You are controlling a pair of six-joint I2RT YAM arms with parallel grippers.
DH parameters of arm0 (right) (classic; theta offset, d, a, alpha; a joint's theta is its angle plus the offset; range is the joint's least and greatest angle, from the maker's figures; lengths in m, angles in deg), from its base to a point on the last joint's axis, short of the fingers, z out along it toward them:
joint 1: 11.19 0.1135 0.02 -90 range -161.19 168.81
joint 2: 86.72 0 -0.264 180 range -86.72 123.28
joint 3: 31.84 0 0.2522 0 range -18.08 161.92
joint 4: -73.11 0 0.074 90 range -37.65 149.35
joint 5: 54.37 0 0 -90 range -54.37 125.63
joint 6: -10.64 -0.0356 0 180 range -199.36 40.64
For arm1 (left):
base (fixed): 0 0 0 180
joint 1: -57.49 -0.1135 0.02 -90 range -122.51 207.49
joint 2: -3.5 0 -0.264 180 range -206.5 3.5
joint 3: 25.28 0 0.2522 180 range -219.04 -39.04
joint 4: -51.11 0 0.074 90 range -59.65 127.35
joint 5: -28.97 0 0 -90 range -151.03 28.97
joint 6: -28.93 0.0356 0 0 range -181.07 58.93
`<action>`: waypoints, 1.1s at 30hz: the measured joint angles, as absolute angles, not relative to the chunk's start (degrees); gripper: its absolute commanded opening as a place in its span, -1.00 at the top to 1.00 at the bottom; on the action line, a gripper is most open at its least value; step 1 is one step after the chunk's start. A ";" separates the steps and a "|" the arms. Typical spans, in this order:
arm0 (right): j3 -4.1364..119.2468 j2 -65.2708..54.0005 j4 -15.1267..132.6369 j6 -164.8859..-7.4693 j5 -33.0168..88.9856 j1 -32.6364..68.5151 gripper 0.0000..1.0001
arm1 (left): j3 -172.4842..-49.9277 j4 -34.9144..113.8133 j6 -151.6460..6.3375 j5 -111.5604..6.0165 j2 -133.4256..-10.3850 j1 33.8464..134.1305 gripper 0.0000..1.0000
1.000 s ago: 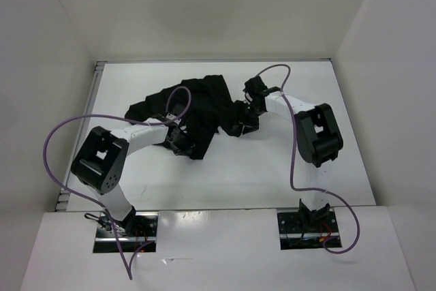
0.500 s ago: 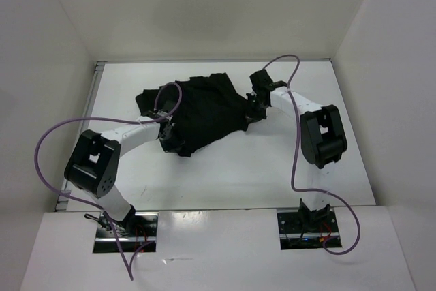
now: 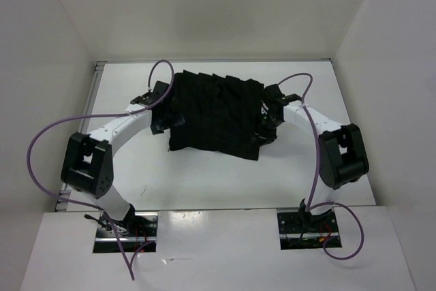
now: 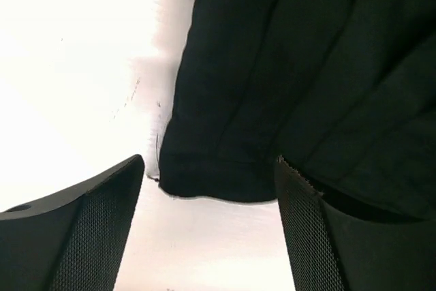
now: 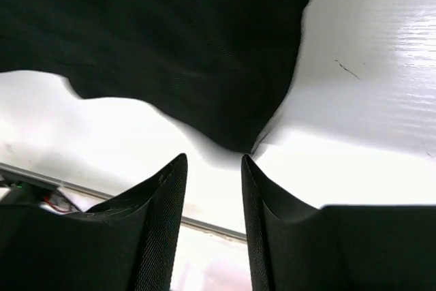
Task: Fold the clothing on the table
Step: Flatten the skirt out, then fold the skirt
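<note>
Black clothing (image 3: 214, 117) spread flat at the far middle of the desk (image 3: 204, 175); both sets of fingers apart, grasping nothing.
Top view only: 1 whole garment, a pleated rough rectangle, between left arm (image 3: 119, 126) and right arm (image 3: 306, 115); 2 purple cables (image 3: 41, 148). Left wrist only: left fingers (image 4: 88, 236) wide apart, cloth corner past the tips. Right wrist only: right fingers (image 5: 286, 236) narrow gap, cloth corner just beyond the tips.

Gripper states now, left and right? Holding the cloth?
Left gripper: open wide, nothing held; a corner of the clothing lies below the gap.
Right gripper: open, narrow gap, nothing held; clothing corner just beyond it.
</note>
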State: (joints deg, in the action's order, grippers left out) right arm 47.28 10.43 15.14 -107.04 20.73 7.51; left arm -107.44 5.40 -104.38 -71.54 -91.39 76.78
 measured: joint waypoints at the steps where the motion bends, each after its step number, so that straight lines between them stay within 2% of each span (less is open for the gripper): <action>1: 48.01 9.27 14.80 -107.44 21.23 7.51 0.10 | -106.91 5.45 -104.36 -71.19 -90.08 76.78 -0.73; 4: 50.72 5.99 14.49 -108.40 23.51 7.51 0.10 | -102.63 7.08 -104.80 -69.22 -83.85 76.78 -0.73; 6: 52.64 3.52 14.55 -108.73 24.73 7.51 0.08 | -98.59 7.87 -105.43 -68.13 -79.24 76.78 -0.63; 8: 53.95 1.75 14.73 -109.03 25.58 7.51 0.08 | -95.57 8.55 -106.48 -67.43 -76.77 76.80 -0.47; 9: 54.26 1.27 14.75 -109.12 25.91 7.51 0.08 | -94.17 8.83 -107.14 -67.36 -76.48 76.80 -0.25; 11: 54.26 0.94 14.69 -109.34 26.17 7.51 0.08 | -92.42 9.07 -108.82 -67.80 -77.25 76.80 -0.10; 29: 47.87 1.53 15.10 -109.58 26.15 7.51 0.08 | -93.93 14.93 -113.56 -70.42 -92.44 76.10 0.04; 30: 47.77 1.62 15.08 -109.60 26.17 7.45 0.05 | -94.41 15.19 -113.54 -70.38 -92.83 76.03 0.10; 31: 47.72 1.68 15.23 -109.69 26.15 7.31 0.05 | -94.78 15.35 -113.43 -70.38 -93.21 75.99 0.28; 33: 47.24 1.92 15.69 -109.80 26.15 7.12 0.05 | -94.96 15.67 -113.37 -70.40 -93.60 75.99 0.52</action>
